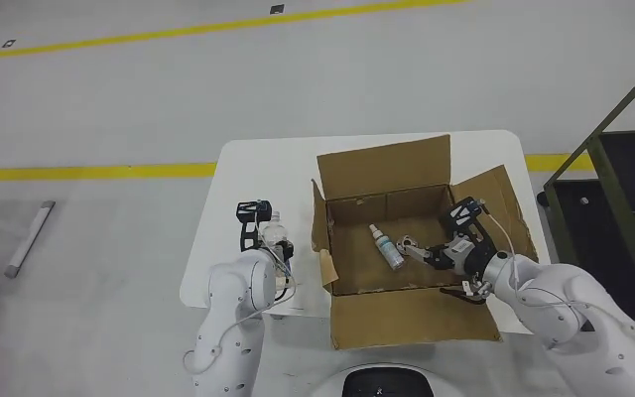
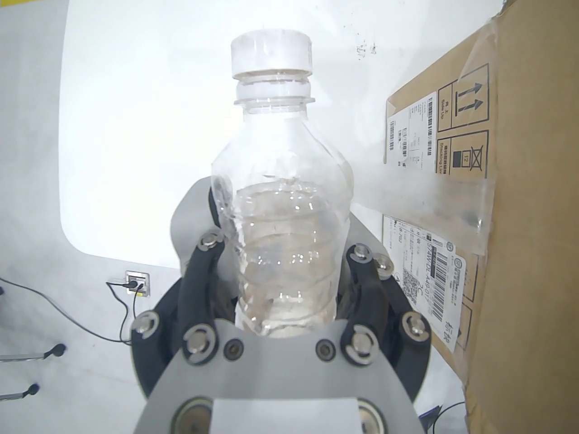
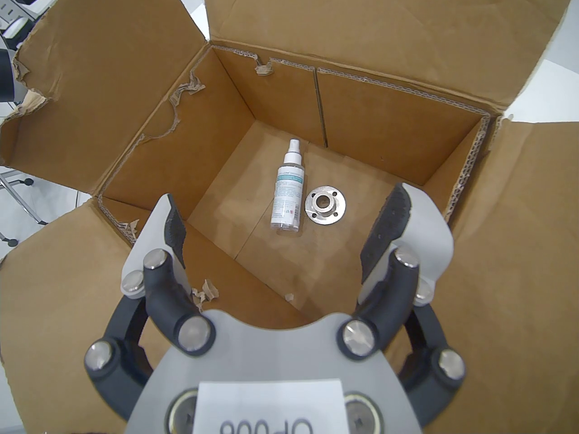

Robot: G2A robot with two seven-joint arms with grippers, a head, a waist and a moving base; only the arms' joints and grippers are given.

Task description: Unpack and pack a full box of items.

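Observation:
An open cardboard box (image 1: pixel 382 169) stands on the white table (image 1: pixel 258 169), all its flaps folded out. On its floor (image 3: pixel 271 255) lie a small spray bottle (image 3: pixel 288 194) (image 1: pixel 386 246) and, right beside it, a round metal flange (image 3: pixel 325 203). My right gripper (image 3: pixel 287 206) (image 1: pixel 437 253) hangs open above the box's inside, over these two items, holding nothing. Left of the box, my left gripper (image 2: pixel 280 246) (image 1: pixel 273 246) is shut on a clear plastic water bottle (image 2: pixel 276 173) (image 1: pixel 275 234) with a white cap, close to the box's labelled outer wall (image 2: pixel 511 182).
Bare table lies to the left of and behind the box. A dark metal frame (image 1: pixel 595 198) stands on the floor to the table's right. A grey bar (image 1: pixel 30 238) lies on the floor far left. Torn cardboard scraps (image 3: pixel 206 291) hang along the box's rim.

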